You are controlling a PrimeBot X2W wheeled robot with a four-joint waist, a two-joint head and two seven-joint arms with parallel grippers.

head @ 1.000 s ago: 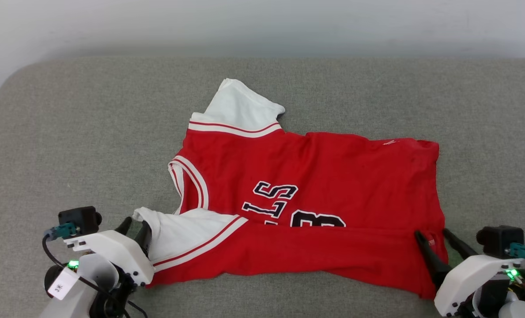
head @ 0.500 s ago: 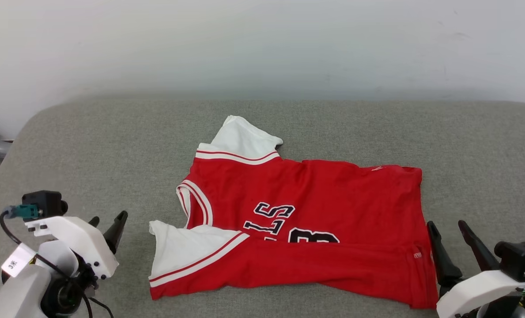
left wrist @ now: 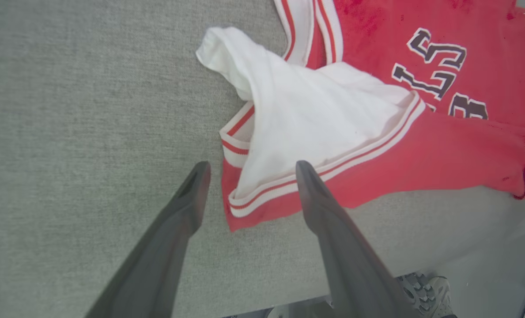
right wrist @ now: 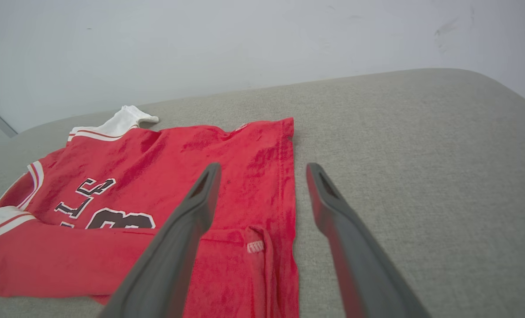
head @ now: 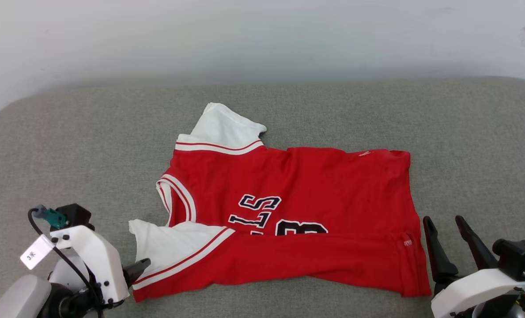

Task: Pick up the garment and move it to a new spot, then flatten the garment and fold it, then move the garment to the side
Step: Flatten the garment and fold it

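The garment (head: 311, 185) lies flat on the grey cushion (head: 68, 145), collar to the left and hem to the right. Its near long edge is folded up over the body, covering the lower part of the black lettering. The near white sleeve rests on top of that fold. My left gripper (head: 134, 270) hovers open at the garment's near left corner; in the left wrist view the left gripper (left wrist: 251, 167) holds nothing, with the garment (left wrist: 377, 145) below. My right gripper (head: 443, 221) is open just off the hem; its wrist view shows the right gripper (right wrist: 263, 168) over the garment's (right wrist: 178, 154) right edge.
A pale wall (head: 262, 39) stands behind the cushion. Bare grey cushion runs on the left, the right (right wrist: 421, 176) and beyond the garment. The cushion's near edge is close to both grippers, and a shoe (left wrist: 421, 285) shows on the floor below it.
The left gripper let go of the near white sleeve, opened and drew back. The right gripper rose off the hem. The head camera shifted.
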